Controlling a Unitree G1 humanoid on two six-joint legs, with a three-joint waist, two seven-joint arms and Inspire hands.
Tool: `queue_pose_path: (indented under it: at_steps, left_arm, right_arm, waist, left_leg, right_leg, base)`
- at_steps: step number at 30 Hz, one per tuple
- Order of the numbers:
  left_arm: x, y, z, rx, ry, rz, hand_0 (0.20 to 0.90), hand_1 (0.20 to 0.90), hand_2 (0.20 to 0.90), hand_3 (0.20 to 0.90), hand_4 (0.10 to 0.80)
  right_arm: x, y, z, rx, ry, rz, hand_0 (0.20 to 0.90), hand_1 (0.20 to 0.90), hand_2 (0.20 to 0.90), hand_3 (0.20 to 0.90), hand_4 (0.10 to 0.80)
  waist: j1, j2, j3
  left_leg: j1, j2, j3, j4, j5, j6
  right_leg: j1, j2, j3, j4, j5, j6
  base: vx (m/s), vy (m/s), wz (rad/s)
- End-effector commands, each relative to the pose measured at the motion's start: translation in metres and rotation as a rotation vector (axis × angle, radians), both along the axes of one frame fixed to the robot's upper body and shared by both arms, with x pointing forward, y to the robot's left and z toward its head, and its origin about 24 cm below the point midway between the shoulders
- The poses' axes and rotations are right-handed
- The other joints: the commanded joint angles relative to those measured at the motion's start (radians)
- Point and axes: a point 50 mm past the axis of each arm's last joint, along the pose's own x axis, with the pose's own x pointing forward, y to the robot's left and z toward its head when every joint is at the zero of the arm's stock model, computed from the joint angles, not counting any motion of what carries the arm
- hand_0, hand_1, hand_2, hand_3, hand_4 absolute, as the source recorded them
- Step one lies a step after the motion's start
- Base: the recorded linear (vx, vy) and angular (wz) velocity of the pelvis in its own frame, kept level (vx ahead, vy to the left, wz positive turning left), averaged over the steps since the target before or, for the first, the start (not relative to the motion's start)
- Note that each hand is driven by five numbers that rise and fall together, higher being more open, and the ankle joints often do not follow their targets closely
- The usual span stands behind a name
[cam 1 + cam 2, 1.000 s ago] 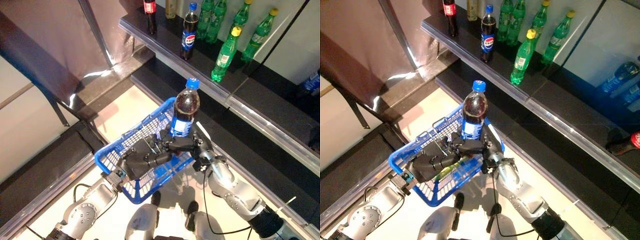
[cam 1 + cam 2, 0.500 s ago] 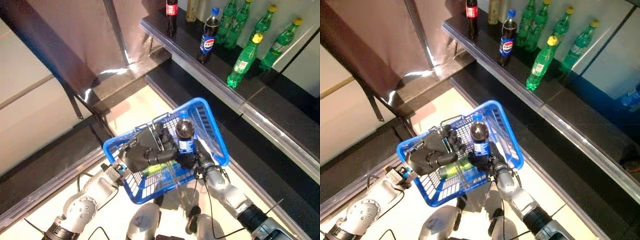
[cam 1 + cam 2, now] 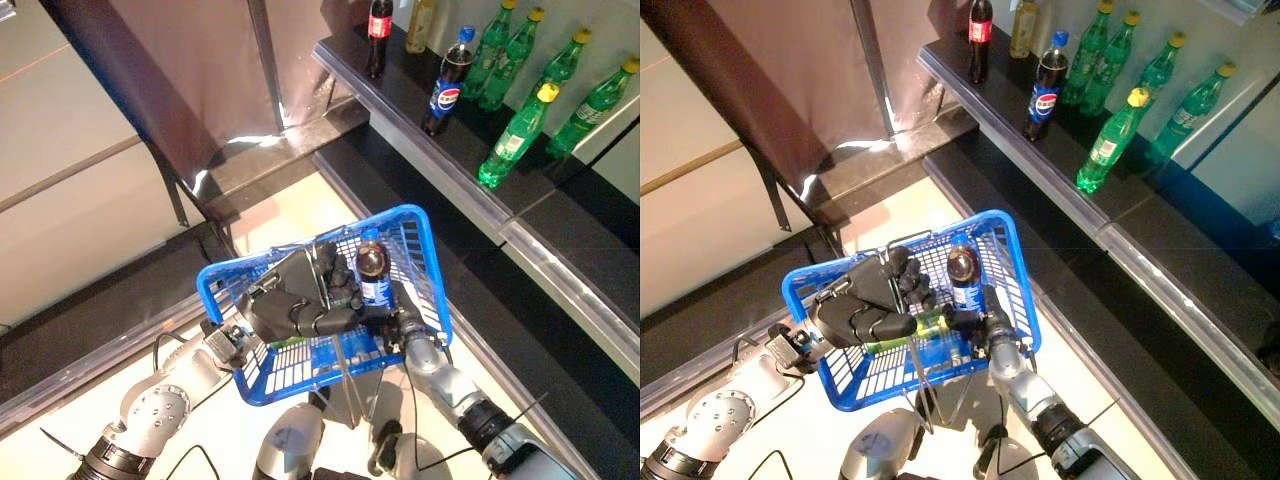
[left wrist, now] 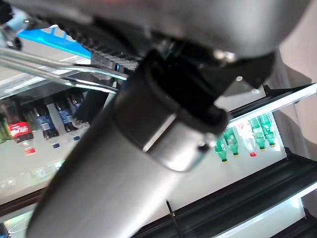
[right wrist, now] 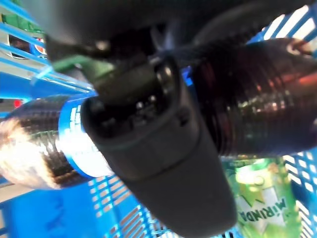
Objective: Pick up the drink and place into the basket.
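Note:
The blue wire basket (image 3: 420,222) hangs low in front of me, and my left hand (image 3: 292,306) is curled round its metal handle (image 4: 48,63). A dark cola bottle with a blue label (image 3: 372,274) stands upright inside the basket. My right hand (image 3: 402,322) reaches over the near right rim and is shut on the bottle's lower part. The right wrist view shows the thumb (image 5: 163,148) wrapped across the bottle (image 5: 257,99). A green bottle (image 3: 931,324) lies on the basket's floor beside it.
A dark shelf (image 3: 470,195) runs along the far right. It carries a cola bottle (image 3: 447,80), several green bottles (image 3: 514,136) and a red-labelled bottle (image 3: 378,24). A lower dark step (image 3: 560,330) lies below it, and a dark slanted panel (image 3: 170,70) stands at the left.
The cola bottle has come down from above the basket's rim to inside the basket, still in my right hand. The camera has shifted; the left hand keeps hold of the handle.

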Motion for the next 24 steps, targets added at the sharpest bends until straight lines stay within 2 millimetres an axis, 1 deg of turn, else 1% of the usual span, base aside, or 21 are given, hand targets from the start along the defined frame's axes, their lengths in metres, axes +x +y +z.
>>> queue_pose_path:
  at_steps: [1, 3, 4, 7, 10, 11, 13, 16, 18, 20, 22, 24]
  left_arm:
    - [-0.037, -0.034, 0.108, -0.455, -0.632, -0.369, 0.300, 0.300, 0.300, 0.200, 0.100]
    - [-0.038, -0.039, 0.112, -0.462, -0.647, -0.386, 0.300, 0.300, 0.300, 0.200, 0.100]
    - [-0.038, -0.040, 0.112, -0.462, -0.648, -0.387, 0.300, 0.300, 0.300, 0.200, 0.100]
    - [-0.038, -0.044, 0.114, -0.457, -0.645, -0.386, 0.300, 0.300, 0.300, 0.200, 0.100]
    - [-0.038, -0.046, 0.114, -0.454, -0.642, -0.392, 0.300, 0.300, 0.300, 0.200, 0.100]
    - [-0.039, -0.046, 0.114, -0.454, -0.643, -0.395, 0.300, 0.300, 0.300, 0.200, 0.100]
    - [-0.040, -0.047, 0.115, -0.455, -0.651, -0.409, 0.300, 0.300, 0.300, 0.200, 0.100]
    - [-0.041, -0.048, 0.116, -0.456, -0.654, -0.413, 0.300, 0.300, 0.300, 0.200, 0.100]
    - [-0.042, -0.049, 0.117, -0.457, -0.655, -0.416, 0.300, 0.300, 0.300, 0.200, 0.100]
    - [-0.042, -0.051, 0.119, -0.458, -0.664, -0.418, 0.300, 0.300, 0.300, 0.200, 0.100]
    - [-0.043, -0.053, 0.121, -0.458, -0.677, -0.421, 0.300, 0.300, 0.300, 0.200, 0.100]
    - [-0.044, -0.054, 0.123, -0.458, -0.678, -0.424, 0.300, 0.300, 0.300, 0.200, 0.100]
  right_arm:
    - [0.013, 0.022, 0.016, -0.015, -0.117, 0.064, 0.300, 0.300, 0.300, 0.200, 0.100]
    - [0.013, 0.023, 0.006, -0.103, -0.080, 0.088, 0.300, 0.300, 0.300, 0.200, 0.100]
    - [0.013, 0.023, 0.004, -0.116, -0.071, 0.093, 0.300, 0.300, 0.300, 0.200, 0.100]
    - [0.011, 0.021, -0.009, -0.238, -0.003, 0.125, 0.300, 0.300, 0.300, 0.200, 0.100]
    - [0.009, 0.010, -0.023, -0.351, 0.079, 0.136, 0.300, 0.300, 0.300, 0.200, 0.100]
    - [0.009, 0.007, -0.025, -0.380, 0.079, 0.135, 0.300, 0.300, 0.300, 0.200, 0.100]
    - [0.013, -0.004, -0.028, -0.548, 0.092, 0.162, 0.300, 0.300, 0.300, 0.200, 0.100]
    - [0.015, -0.009, -0.028, -0.656, 0.088, 0.194, 0.300, 0.300, 0.300, 0.200, 0.100]
    - [0.018, -0.016, -0.027, -0.805, 0.083, 0.229, 0.300, 0.300, 0.300, 0.200, 0.100]
    - [0.019, -0.023, -0.029, -0.826, 0.137, 0.217, 0.300, 0.300, 0.300, 0.200, 0.100]
    - [0.016, -0.029, -0.035, -0.794, 0.219, 0.186, 0.300, 0.300, 0.300, 0.200, 0.100]
    - [0.016, -0.029, -0.036, -0.815, 0.214, 0.193, 0.300, 0.300, 0.300, 0.200, 0.100]
  waist:
    - [0.010, 0.007, -0.214]
    - [0.015, 0.011, -0.211]
    - [0.016, 0.011, -0.211]
    - [0.023, 0.014, -0.208]
    - [0.031, 0.016, -0.204]
    - [0.034, 0.017, -0.202]
    - [0.045, 0.019, -0.190]
    - [0.049, 0.020, -0.185]
    - [0.054, 0.020, -0.175]
    - [0.055, 0.020, -0.167]
    - [0.055, 0.021, -0.156]
    - [0.057, 0.022, -0.151]
  left_leg:
    - [-0.081, -0.027, 0.003, 0.163, -0.050, -0.021]
    - [-0.087, -0.030, 0.001, 0.171, -0.053, -0.022]
    - [-0.087, -0.030, 0.001, 0.172, -0.054, -0.022]
    - [-0.095, -0.035, -0.001, 0.180, -0.057, -0.021]
    - [-0.105, -0.040, -0.003, 0.185, -0.059, -0.021]
    - [-0.108, -0.041, -0.004, 0.187, -0.059, -0.020]
    - [-0.123, -0.048, -0.007, 0.197, -0.062, -0.017]
    - [-0.130, -0.050, -0.009, 0.201, -0.062, -0.015]
    - [-0.142, -0.053, -0.010, 0.207, -0.062, -0.012]
    - [-0.150, -0.054, -0.010, 0.206, -0.060, -0.010]
    - [-0.158, -0.055, -0.011, 0.207, -0.057, -0.009]
    - [-0.157, -0.055, -0.012, 0.204, -0.055, -0.009]
  right_leg:
    - [0.065, 0.031, -0.022, -0.100, 0.100, -0.029]
    - [0.062, 0.028, -0.026, -0.095, 0.099, -0.028]
    - [0.062, 0.027, -0.026, -0.094, 0.098, -0.028]
    - [0.057, 0.023, -0.028, -0.088, 0.098, -0.026]
    - [0.052, 0.020, -0.033, -0.084, 0.097, -0.024]
    - [0.051, 0.018, -0.035, -0.083, 0.097, -0.024]
    - [0.040, 0.013, -0.041, -0.072, 0.098, -0.021]
    - [0.033, 0.012, -0.043, -0.068, 0.098, -0.020]
    - [0.022, 0.010, -0.045, -0.061, 0.098, -0.019]
    - [0.014, 0.009, -0.044, -0.058, 0.100, -0.019]
    - [0.005, 0.008, -0.043, -0.054, 0.101, -0.018]
    - [0.005, 0.008, -0.045, -0.056, 0.102, -0.018]
  base:
    - [0.028, -0.003, 0.10]
    - [0.017, 0.000, 0.05]
    - [0.000, 0.000, 0.00]
    - [0.005, 0.002, 0.02]
    - [0.001, 0.002, 0.01]
    - [0.000, 0.000, 0.00]
    - [-0.039, -0.008, 0.09]
    - [-0.029, -0.009, 0.04]
    - [-0.056, -0.017, 0.12]
    - [-0.064, -0.012, 0.09]
    - [-0.057, -0.012, 0.01]
    - [-0.016, -0.005, 0.00]
